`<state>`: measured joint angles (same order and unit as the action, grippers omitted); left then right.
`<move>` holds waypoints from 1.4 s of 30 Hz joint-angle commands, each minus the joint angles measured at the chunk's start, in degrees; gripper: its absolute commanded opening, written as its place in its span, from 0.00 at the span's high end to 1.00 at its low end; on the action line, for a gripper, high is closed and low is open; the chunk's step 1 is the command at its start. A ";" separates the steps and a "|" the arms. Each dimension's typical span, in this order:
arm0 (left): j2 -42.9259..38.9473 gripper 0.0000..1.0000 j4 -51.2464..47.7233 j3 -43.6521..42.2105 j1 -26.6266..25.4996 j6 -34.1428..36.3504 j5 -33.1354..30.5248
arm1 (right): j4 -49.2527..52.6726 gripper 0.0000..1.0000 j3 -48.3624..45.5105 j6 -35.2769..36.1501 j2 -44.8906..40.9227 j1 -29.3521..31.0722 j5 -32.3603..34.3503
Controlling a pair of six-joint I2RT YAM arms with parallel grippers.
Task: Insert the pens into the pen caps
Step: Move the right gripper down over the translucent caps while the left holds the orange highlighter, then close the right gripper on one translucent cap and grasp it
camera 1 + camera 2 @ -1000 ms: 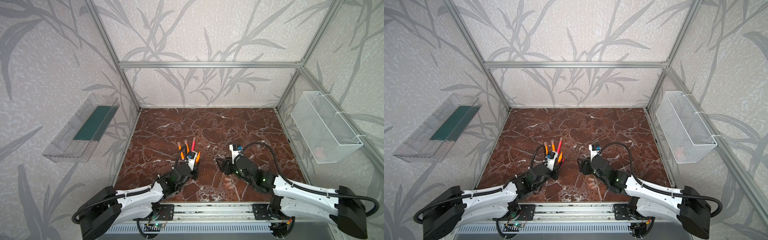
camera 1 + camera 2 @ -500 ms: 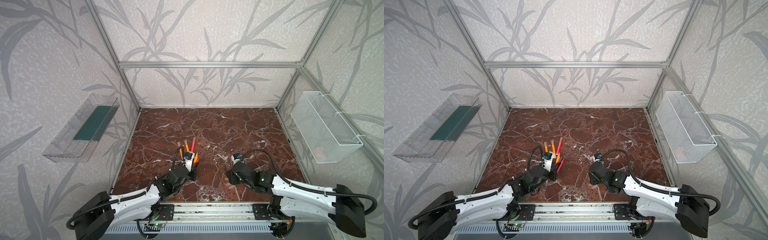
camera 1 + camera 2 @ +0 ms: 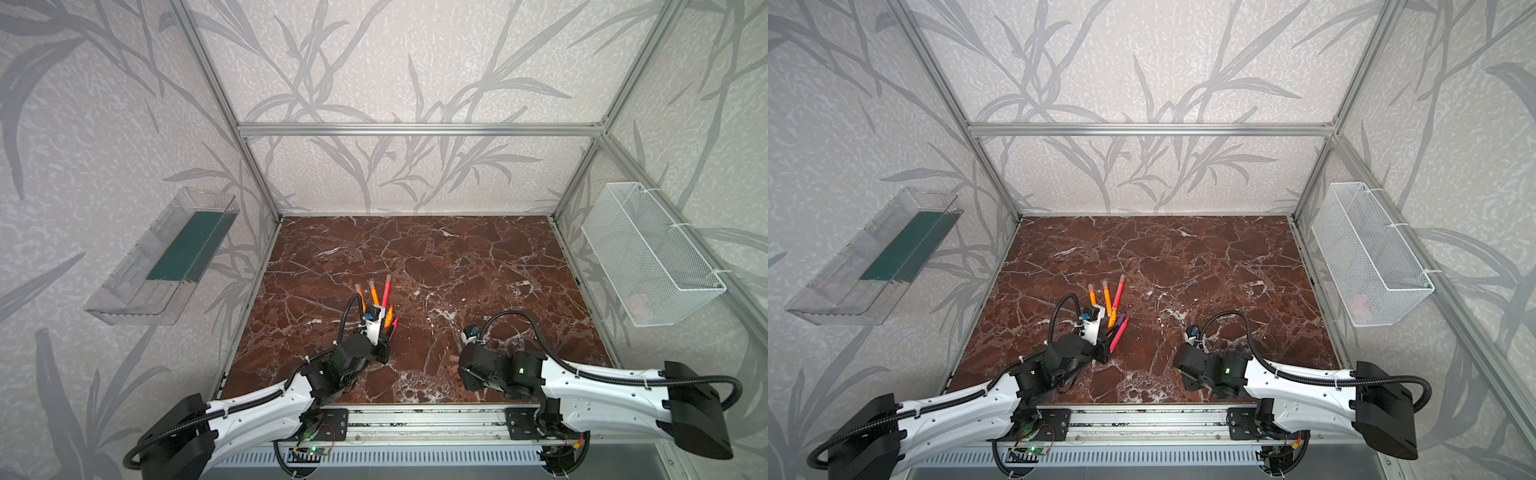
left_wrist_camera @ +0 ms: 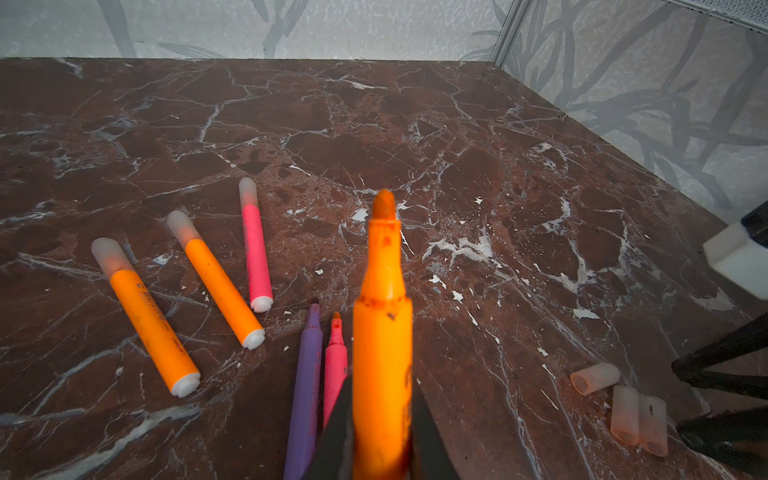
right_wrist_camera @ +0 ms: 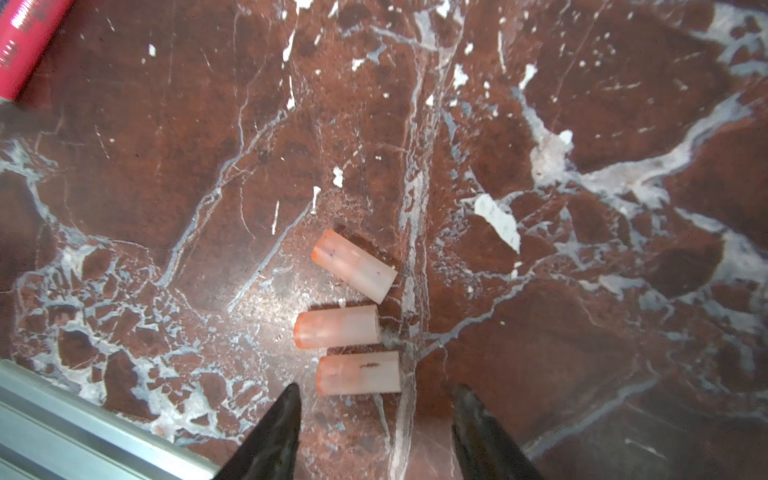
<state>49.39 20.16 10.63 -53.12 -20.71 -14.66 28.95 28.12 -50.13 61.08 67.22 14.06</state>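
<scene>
Right gripper drops open and empty over the near loose caps, left gripper stays clamped on orange pen, so cap pickup looks next.

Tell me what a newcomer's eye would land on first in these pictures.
The bright orange pen, uncapped and clamped in the left gripper, fills the left wrist view. Beyond it three capped pens, two orange and one pink, lie on the dark red marble table. The open right gripper sits just short of three loose caps near the table's front edge.
</scene>
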 commanded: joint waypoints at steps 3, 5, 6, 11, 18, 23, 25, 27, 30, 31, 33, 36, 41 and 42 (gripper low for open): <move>-2.22 1.00 -1.78 -0.92 0.21 -1.18 0.03 | 0.14 0.37 -0.86 -1.23 2.33 1.10 0.89; -3.27 1.00 -2.23 -1.13 0.20 -1.11 0.24 | -0.46 0.37 -0.36 -0.90 3.73 1.39 0.79; -3.71 1.00 -2.23 -1.33 0.17 -1.00 0.41 | -0.56 0.37 -0.13 -0.86 4.31 1.46 0.83; -6.69 1.00 -2.81 -2.28 0.21 -0.87 0.48 | -1.23 0.35 0.40 -0.94 7.00 1.87 1.66; -9.37 1.00 -4.69 -2.49 0.16 -0.82 0.24 | 1.87 0.35 0.67 -1.67 6.57 2.65 3.47; -9.94 1.00 -4.96 -2.61 0.21 -0.96 0.39 | 5.77 0.38 -0.41 -2.73 4.14 2.76 4.68; -9.93 1.00 -4.96 -2.57 0.17 -1.08 0.44 | 7.17 0.40 -1.02 -3.25 3.01 2.79 5.61; -9.96 1.00 -4.96 -2.55 0.21 -1.16 0.44 | 8.40 0.41 -1.76 -3.95 1.77 2.76 6.54; -9.94 1.00 -4.88 -2.70 0.21 -1.18 0.93 | 6.54 0.44 -3.50 -4.14 -0.19 2.79 7.52; -9.92 1.00 -4.87 -2.66 0.21 -1.18 1.08 | 6.22 0.48 -4.13 -4.82 -0.80 2.79 8.23; -10.01 1.00 -4.91 -2.64 0.17 -1.02 1.42 | 6.40 0.55 -4.63 -5.25 -2.01 2.65 8.69; -10.19 1.00 -4.96 -2.66 0.21 -0.93 1.93 | 8.19 0.59 -4.65 -6.17 -4.10 2.65 8.97; -10.65 1.00 -4.69 -3.01 0.21 -0.99 2.13 | 6.83 0.60 -6.33 -6.54 -8.89 2.65 8.86; -10.71 1.00 -4.79 -3.10 0.19 -0.99 2.09 | 5.49 0.60 -6.74 -6.27 -9.57 2.65 8.34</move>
<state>39.48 15.22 8.29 -53.12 -20.84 -12.75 34.96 22.83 -55.68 53.23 69.63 21.54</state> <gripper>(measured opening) 0.157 0.397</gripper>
